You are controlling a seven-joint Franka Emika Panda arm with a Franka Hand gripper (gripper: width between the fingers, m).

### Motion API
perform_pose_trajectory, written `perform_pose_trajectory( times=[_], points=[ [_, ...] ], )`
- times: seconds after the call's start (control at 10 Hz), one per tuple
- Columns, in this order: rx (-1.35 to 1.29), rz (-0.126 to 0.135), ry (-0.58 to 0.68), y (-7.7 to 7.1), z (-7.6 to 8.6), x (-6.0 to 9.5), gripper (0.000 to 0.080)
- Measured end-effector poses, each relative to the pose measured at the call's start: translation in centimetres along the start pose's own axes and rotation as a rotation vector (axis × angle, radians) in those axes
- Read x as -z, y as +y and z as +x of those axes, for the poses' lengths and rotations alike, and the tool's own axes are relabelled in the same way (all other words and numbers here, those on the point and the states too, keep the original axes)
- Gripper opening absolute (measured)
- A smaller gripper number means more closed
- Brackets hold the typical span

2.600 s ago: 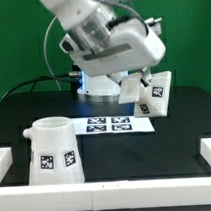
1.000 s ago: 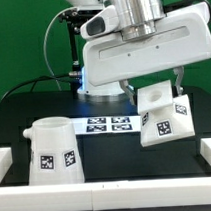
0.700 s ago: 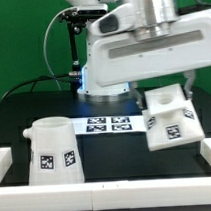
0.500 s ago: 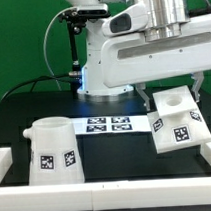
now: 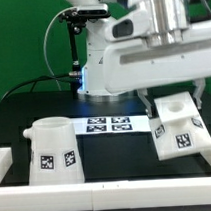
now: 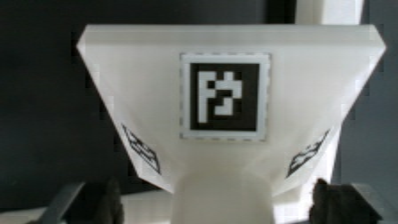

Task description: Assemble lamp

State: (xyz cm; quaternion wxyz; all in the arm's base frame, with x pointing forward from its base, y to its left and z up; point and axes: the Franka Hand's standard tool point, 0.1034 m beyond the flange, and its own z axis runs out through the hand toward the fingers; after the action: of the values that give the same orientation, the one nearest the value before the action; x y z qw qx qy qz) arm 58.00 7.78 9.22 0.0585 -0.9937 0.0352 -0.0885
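My gripper [image 5: 171, 96] is shut on the blocky white lamp base [image 5: 179, 130], tilted, at the exterior view's front right; I cannot tell whether it touches the table. In the wrist view the lamp base [image 6: 222, 100] fills the picture with a tag facing the camera, and the dark fingers [image 6: 82, 203] sit on either side of its narrow end, with the gripper [image 6: 214, 206] closed around it. The tapered white lamp shade [image 5: 53, 148] stands on the black table at the front left, well apart from the gripper. The bulb is out of view.
The marker board [image 5: 111, 123] lies flat in the middle of the table. White rails run along the front edge [image 5: 108, 199], the right side [image 5: 210, 153] and the left side [image 5: 1, 159]. The arm's base [image 5: 92, 84] and cables stand at the back.
The gripper has carried the lamp base toward the exterior view's right and front. The shade and marker board have not moved.
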Motion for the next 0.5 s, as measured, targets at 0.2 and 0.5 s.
perform_pose_trajectory(
  times=[0.2, 0.5],
  points=[
    [0.057, -0.016, 0.042, -0.56, 0.49, -0.24, 0.0525],
    [0.054, -0.016, 0.038, -0.49, 0.41, -0.28, 0.0525]
  ],
)
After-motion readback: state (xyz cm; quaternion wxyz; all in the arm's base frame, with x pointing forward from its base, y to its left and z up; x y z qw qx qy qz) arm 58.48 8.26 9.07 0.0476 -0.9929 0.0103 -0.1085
